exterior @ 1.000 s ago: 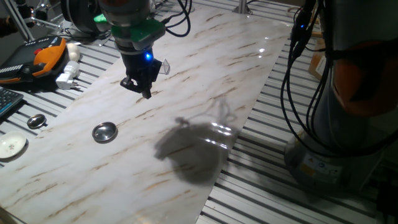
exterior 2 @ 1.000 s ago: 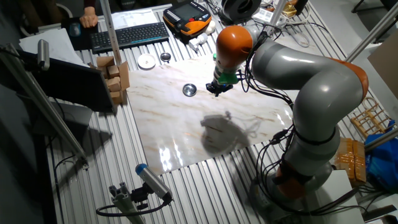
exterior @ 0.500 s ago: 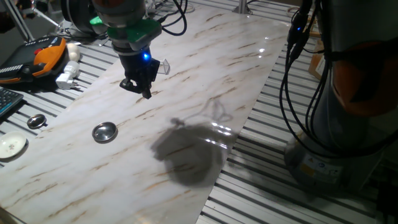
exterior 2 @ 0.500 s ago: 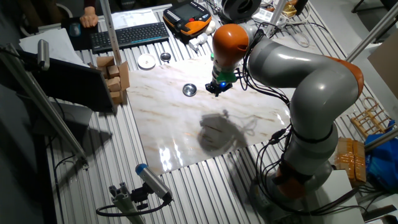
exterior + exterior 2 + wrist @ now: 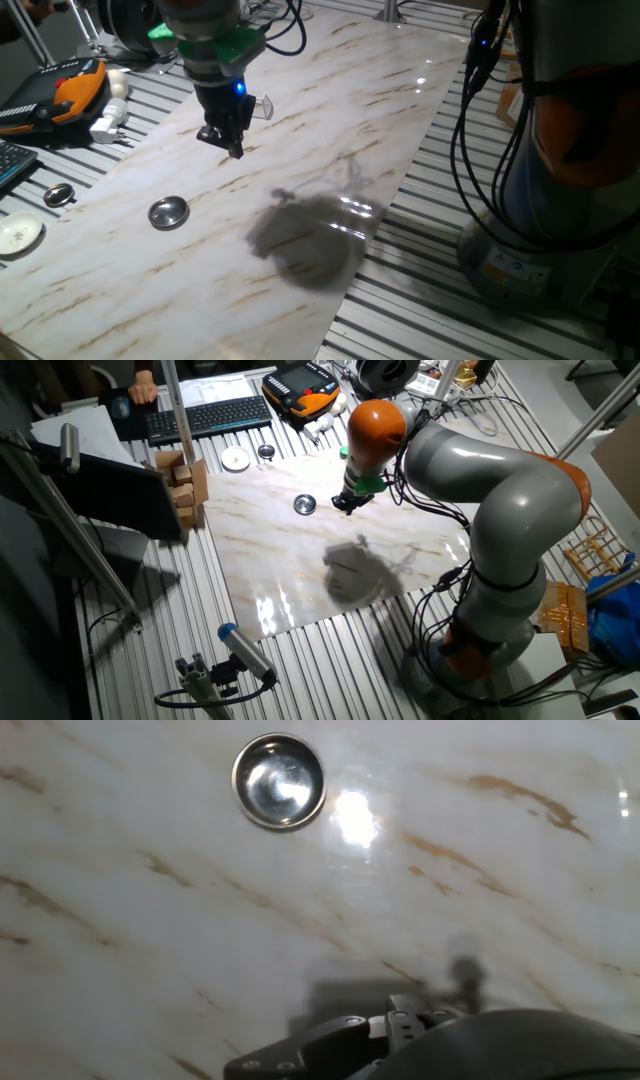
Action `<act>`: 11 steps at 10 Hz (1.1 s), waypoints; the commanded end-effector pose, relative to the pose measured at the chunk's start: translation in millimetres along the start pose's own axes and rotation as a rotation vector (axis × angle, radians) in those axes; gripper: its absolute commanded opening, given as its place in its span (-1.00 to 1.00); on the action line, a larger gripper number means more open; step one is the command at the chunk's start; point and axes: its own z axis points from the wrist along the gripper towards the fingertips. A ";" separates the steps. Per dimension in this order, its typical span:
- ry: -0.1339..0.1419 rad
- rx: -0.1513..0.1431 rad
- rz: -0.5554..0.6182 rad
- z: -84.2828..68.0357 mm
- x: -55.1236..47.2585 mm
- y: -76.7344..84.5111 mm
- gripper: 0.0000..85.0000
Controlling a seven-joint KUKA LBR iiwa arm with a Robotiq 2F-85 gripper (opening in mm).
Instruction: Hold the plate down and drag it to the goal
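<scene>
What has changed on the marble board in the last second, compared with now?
Very little. The gripper swayed slightly sideways above the marble board and is back almost where it began, holding nothing. The small round shiny silver plate has not moved, and neither has the clear plastic bracket beside the gripper.

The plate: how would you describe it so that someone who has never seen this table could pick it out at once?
Start from the long marble-patterned board on the slatted table. The plate lies on it near one end, apart from the gripper. It is a small round shiny silver dish with a raised rim; the dark-centred metal disc and the flat white disc both lie off the board.
</scene>
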 end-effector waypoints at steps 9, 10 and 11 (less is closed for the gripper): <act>-0.035 0.035 0.048 15.2 -26.0 35.3 -1.00; -0.030 0.029 0.047 20.2 -31.3 39.7 -1.00; -0.024 0.024 0.047 25.5 -35.5 44.2 -1.00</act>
